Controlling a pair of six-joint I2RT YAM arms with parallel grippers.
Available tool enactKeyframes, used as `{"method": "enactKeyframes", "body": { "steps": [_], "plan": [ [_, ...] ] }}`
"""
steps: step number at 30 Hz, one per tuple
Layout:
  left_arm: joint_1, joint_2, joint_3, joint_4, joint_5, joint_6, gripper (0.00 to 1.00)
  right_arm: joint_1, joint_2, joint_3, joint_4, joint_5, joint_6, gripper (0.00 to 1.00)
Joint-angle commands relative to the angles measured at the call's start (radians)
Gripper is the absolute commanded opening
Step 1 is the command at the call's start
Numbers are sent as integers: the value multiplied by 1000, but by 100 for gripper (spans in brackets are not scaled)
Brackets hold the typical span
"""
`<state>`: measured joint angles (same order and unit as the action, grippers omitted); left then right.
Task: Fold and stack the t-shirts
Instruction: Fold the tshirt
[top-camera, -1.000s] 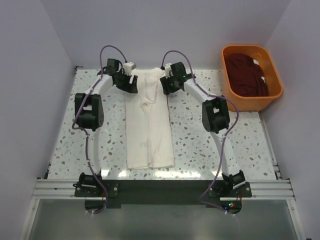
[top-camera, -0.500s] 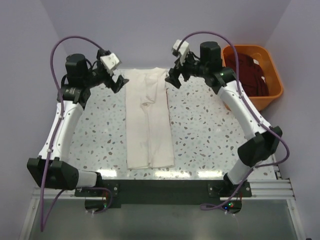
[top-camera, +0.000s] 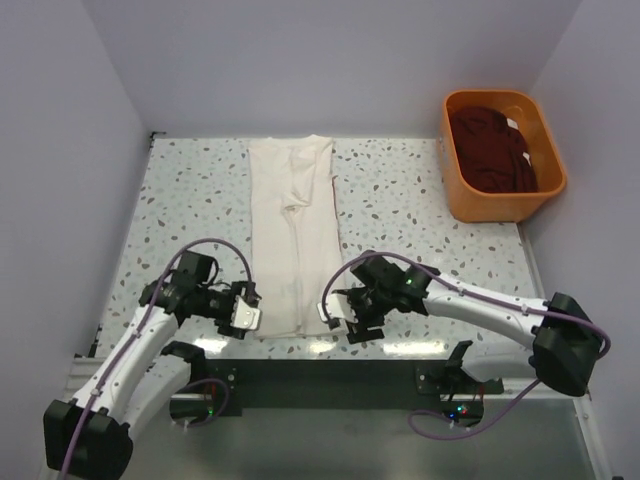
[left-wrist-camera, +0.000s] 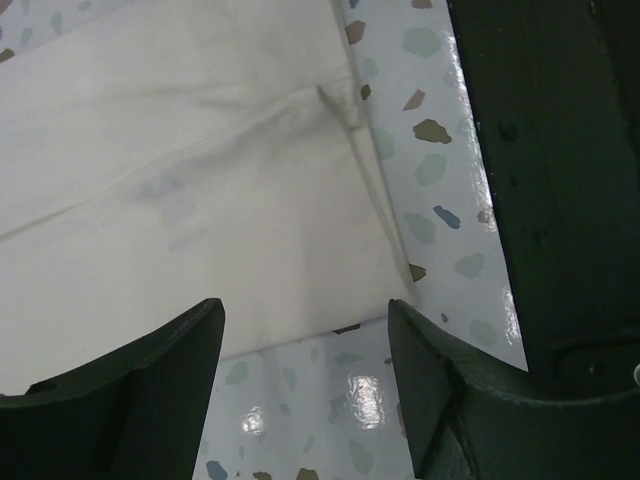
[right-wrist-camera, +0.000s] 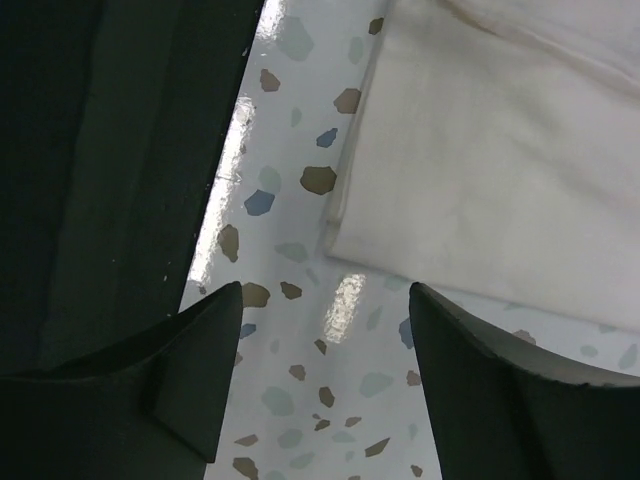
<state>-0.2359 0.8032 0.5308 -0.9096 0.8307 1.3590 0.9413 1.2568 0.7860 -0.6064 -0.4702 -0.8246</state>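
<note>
A cream-white t-shirt (top-camera: 295, 235) lies flat as a long narrow strip running from the back of the table to its front edge. My left gripper (top-camera: 250, 318) hovers low at the strip's near left corner, open and holding nothing. My right gripper (top-camera: 333, 320) sits at the near right corner, also open and empty. In the left wrist view the shirt (left-wrist-camera: 190, 190) ends at its hem between the open fingers (left-wrist-camera: 150, 400). In the right wrist view the shirt's corner (right-wrist-camera: 500, 150) lies just beyond the open gripper (right-wrist-camera: 325, 290). A dark maroon t-shirt (top-camera: 495, 150) is bunched in the tub.
An orange plastic tub (top-camera: 455, 185) stands at the back right of the speckled table (top-camera: 420, 210). A dark rail (top-camera: 320, 375) runs along the near edge, right beside both grippers. Lilac walls close in the left, back and right sides.
Both arms swung back from the shirt's far end to its near end, close to the front rail. The shirt lies as it did; both grippers hold nothing.
</note>
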Motion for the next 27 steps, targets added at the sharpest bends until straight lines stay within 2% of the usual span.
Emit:
{"method": "enactKeyframes", "body": {
  "steps": [1,6,12,19,22,25,27],
  "plan": [
    [-68,4,-63,58,-7,118,70,19,-2,-66,190,62,-93,69],
    [-190,48,-94,130,-67,40,63,45,45,-122,298,84,-128,60],
    [-287,83,-138,207,-169,8,61,83,88,-139,361,110,-151,55],
    [-316,155,-172,293,-280,-35,61,125,141,-142,346,163,-215,50],
    [-319,180,-181,319,-304,-35,58,148,164,-151,353,206,-235,49],
    [-321,188,-186,333,-311,-20,48,160,199,-137,350,237,-237,38],
    [-324,189,-186,331,-311,-12,32,163,216,-133,346,252,-229,21]
  ]
}}
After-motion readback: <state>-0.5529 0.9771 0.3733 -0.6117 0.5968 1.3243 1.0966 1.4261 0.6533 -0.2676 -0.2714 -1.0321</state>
